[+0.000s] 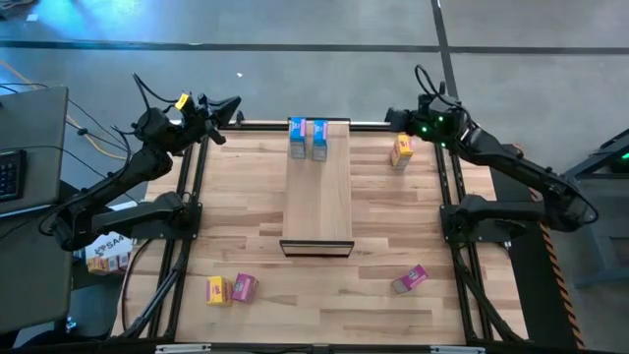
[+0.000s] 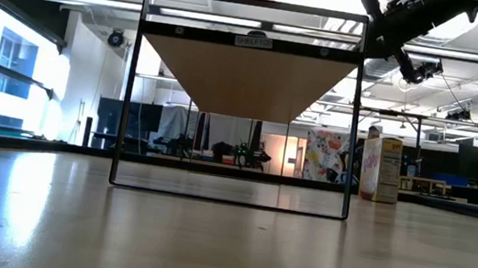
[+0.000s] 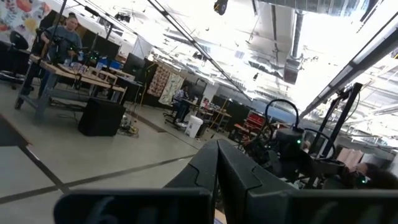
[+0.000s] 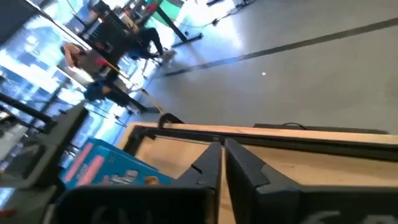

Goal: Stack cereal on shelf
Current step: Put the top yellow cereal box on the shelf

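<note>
The shelf is a pale plank on a black frame, and the low view shows its underside. Two blue cereal boxes stand side by side on its far end; one shows in the right wrist view. A yellow box stands on the table, far right. A pink box lies near right. A yellow box and a pink box sit near left. My left gripper is shut and raised over the far left corner. My right gripper is shut and raised at the far edge, right of the shelf.
A black rail runs along the table's far edge. Both arm bases stand at the table's sides. A carton lies beside the left base, off the table. People are in the room beyond.
</note>
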